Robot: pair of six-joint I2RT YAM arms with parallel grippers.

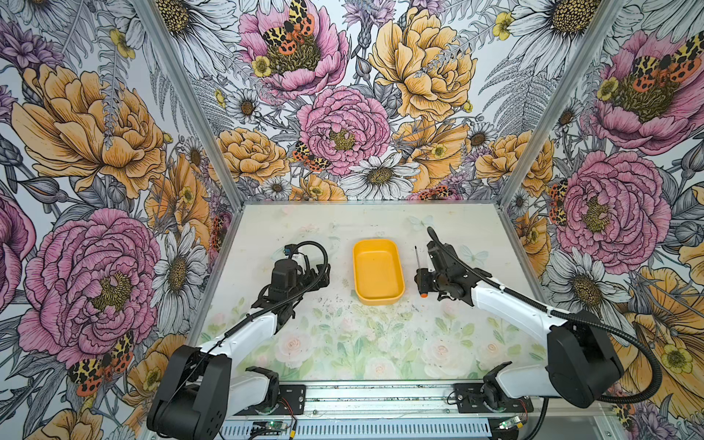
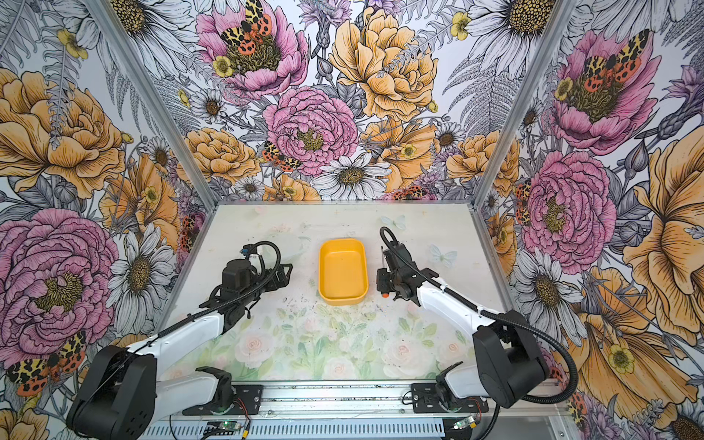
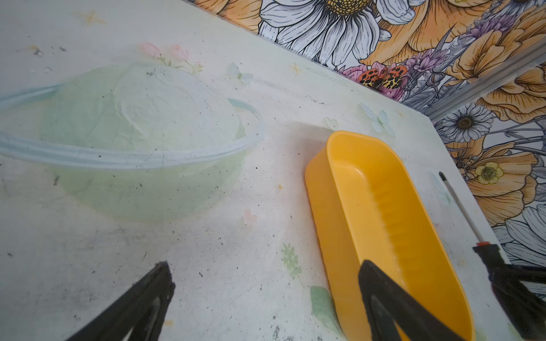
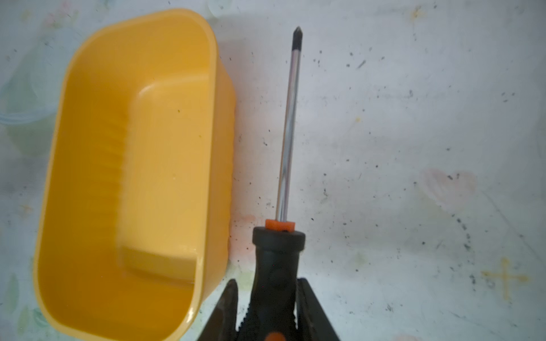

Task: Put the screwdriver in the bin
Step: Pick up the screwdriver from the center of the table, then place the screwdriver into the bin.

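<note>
The screwdriver (image 4: 288, 133) has a thin metal shaft and a black handle with orange accents. It lies along the right long side of the yellow bin (image 4: 133, 177), outside it, tip pointing to the back of the table. My right gripper (image 4: 267, 283) is shut on the handle, one finger on each side. In both top views the screwdriver (image 1: 418, 263) (image 2: 382, 257) and right gripper (image 1: 421, 282) sit just right of the bin (image 1: 377, 272) (image 2: 343, 272). My left gripper (image 3: 266, 265) (image 1: 322, 275) is open and holds nothing, left of the bin (image 3: 384, 206).
A pale green round shape is printed on the tabletop behind my left gripper, left of the bin. Floral walls close the table in at the back and on both sides. The tabletop is speckled with dark marks.
</note>
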